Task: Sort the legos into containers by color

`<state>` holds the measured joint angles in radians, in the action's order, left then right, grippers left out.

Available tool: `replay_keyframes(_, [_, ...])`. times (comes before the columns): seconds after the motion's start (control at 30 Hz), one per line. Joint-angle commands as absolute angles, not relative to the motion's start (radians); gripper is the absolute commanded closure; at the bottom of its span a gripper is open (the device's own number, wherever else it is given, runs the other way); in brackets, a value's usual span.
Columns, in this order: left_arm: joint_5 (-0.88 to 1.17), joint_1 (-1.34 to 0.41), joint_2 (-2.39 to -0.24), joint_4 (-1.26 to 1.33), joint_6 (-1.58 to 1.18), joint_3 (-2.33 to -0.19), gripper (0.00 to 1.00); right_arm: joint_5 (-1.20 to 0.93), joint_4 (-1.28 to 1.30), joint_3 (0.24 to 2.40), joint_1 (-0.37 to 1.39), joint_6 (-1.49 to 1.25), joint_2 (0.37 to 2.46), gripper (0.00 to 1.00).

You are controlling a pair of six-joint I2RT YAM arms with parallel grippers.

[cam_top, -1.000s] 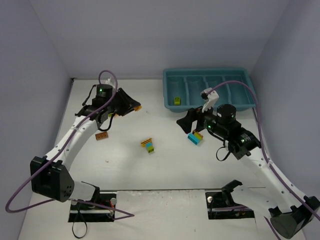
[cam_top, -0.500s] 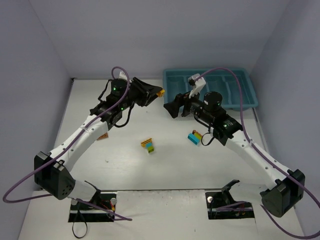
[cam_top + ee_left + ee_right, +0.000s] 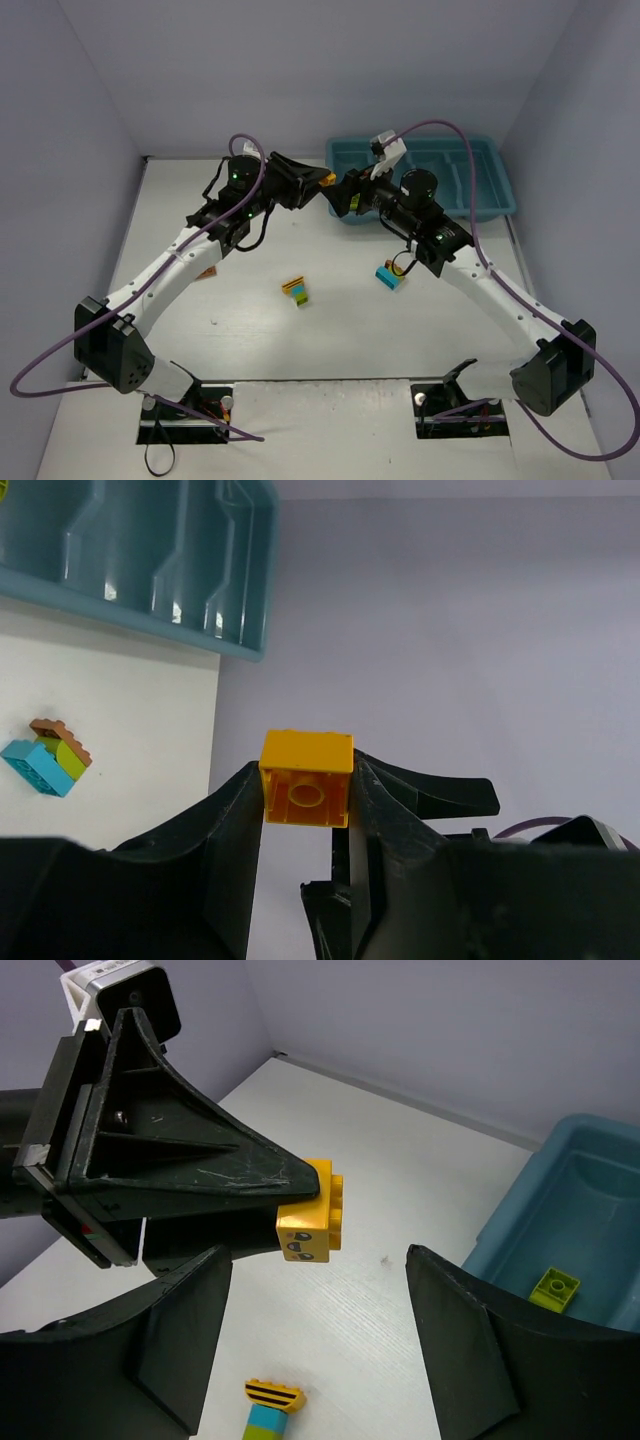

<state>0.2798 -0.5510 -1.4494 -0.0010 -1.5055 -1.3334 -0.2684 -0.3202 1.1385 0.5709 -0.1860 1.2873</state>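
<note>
My left gripper [image 3: 318,181] is shut on a yellow-orange lego [image 3: 325,181], held in the air beside the left end of the teal tray [image 3: 497,190]. The left wrist view shows the lego [image 3: 306,778] pinched between the fingertips. My right gripper [image 3: 338,197] is open and empty, facing the left one. In the right wrist view the lego [image 3: 312,1218] hangs just beyond my open right gripper [image 3: 315,1257]. A green lego [image 3: 555,1288] lies in the tray's [image 3: 600,1170] leftmost compartment. Two multicoloured clumps [image 3: 296,291] [image 3: 391,275] lie on the table.
An orange-brown lego [image 3: 205,271] lies on the table at the left, partly under the left arm. The tray stands against the back wall at the right. Both arms reach across the middle of the table. The striped clump [image 3: 272,1405] lies below the right gripper.
The left gripper has carried the yellow-orange lego right, towards the tray. The right gripper has swung up and left from the cyan clump to face it.
</note>
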Motion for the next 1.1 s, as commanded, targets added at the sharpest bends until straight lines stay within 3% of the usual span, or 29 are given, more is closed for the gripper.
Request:
replay_keyframes(0.0, [0.278,-0.561,-1.437,0.086,-1.542,-1.394,0.91,-0.245,-0.428,1.189,0.577,-0.172,1.299,0.33])
replay_keyframes(0.4, [0.288,-0.578,-1.434,0.087,-1.545,-1.387,0.91,-0.236,-0.465,1.193,0.577,-0.170,1.328,0.40])
replay_keyframes(0.57, [0.287,-0.578,-1.428,0.087,-1.543,-1.381,0.91,-0.227,-0.466,1.195,0.577,-0.166,1.335,0.56])
replay_keyframes(0.63, [0.288,-0.580,-1.425,0.083,-1.540,-1.378,0.91,-0.222,-0.466,1.192,0.575,-0.164,1.332,0.67])
replay_keyframes(0.73, [0.287,-0.578,-1.419,0.077,-1.534,-1.370,0.81,-0.212,-0.459,1.189,0.575,-0.155,1.328,0.85])
replay_keyframes(0.8, [0.278,-0.578,-1.413,0.058,-1.517,-1.367,0.64,-0.196,-0.456,1.186,0.575,-0.144,1.328,0.97])
replay_keyframes(0.87, [0.264,-0.575,-1.401,0.019,-1.497,-1.364,0.52,-0.183,-0.440,1.186,0.574,-0.135,1.324,1.00])
replay_keyframes(0.9, [0.253,-0.574,-1.396,0.003,-1.471,-1.364,0.39,-0.166,-0.431,1.183,0.572,-0.124,1.321,1.00])
replay_keyframes(1.0, [0.232,-0.545,-1.378,-0.104,-1.410,-1.364,0.24,-0.129,-0.425,1.160,0.554,-0.109,1.315,1.00])
replay_keyframes(1.07, [0.232,-0.491,-1.356,-0.170,-1.376,-1.348,0.21,-0.115,-0.413,1.151,0.537,-0.103,1.318,1.00])
